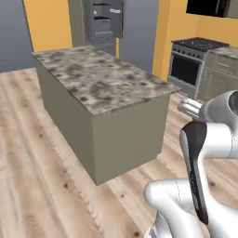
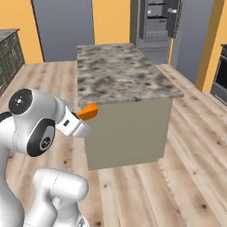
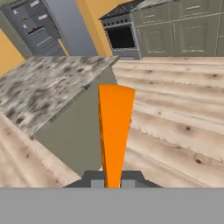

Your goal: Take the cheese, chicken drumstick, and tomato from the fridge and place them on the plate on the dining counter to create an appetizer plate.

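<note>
My gripper point(image 2: 83, 116) is shut on the cheese point(image 2: 89, 111), a small orange wedge held out in front of the arm at about the height of the island's top. In the hand view the cheese point(image 3: 114, 131) rises as a tall orange strip from between the fingertips of the gripper point(image 3: 113, 183). The fridge point(image 1: 103, 21) stands far back with its door open and dark shelves showing; it is also in the right base view as the fridge point(image 2: 157, 22) and in the hand view's top left as the fridge point(image 3: 35, 26). Its contents are too small to tell apart.
A marble-topped island point(image 1: 97, 79) with olive sides and no stools stands right ahead, between me and the fridge; its near corner point(image 2: 128, 99) is close to the cheese. A stove point(image 1: 190, 65) and olive cabinets point(image 3: 183, 30) line the right wall. Wooden floor runs on both sides of the island.
</note>
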Robot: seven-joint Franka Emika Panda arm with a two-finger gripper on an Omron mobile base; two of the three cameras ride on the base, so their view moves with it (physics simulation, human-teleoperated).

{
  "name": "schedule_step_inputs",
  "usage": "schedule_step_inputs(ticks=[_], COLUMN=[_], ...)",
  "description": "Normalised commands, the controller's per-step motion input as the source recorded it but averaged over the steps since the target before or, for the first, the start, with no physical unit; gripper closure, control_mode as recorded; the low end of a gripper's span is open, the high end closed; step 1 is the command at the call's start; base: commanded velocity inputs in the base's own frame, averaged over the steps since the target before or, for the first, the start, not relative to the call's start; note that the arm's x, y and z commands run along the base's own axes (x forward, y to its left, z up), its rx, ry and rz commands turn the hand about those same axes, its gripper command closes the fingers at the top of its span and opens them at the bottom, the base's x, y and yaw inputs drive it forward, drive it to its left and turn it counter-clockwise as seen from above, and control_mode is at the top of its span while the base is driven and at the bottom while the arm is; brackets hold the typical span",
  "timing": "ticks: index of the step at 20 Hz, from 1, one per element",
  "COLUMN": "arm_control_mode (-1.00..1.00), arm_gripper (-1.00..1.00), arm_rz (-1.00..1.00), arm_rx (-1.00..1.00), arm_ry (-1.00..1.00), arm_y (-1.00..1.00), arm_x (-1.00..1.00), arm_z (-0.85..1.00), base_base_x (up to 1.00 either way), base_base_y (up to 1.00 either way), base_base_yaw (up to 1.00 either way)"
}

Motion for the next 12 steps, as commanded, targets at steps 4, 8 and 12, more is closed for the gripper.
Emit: schedule_step_inputs(ticks=[4,8,12], arm_control_mode=[1.00,1.00,1.00], arm_gripper=[1.00,1.00,1.00], arm_rz=[0.00,0.00,0.00], arm_rx=[0.00,0.00,0.00], arm_ry=[0.00,0.00,0.00], arm_y=[0.00,0.00,0.00], arm_x=[0.00,0.00,0.00], arm_z=[0.00,0.00,0.00], base_base_x=[-0.88,-0.66,-0.48], base_base_y=[1.00,1.00,0.99], base_base_yaw=[0.47,0.64,0.74])
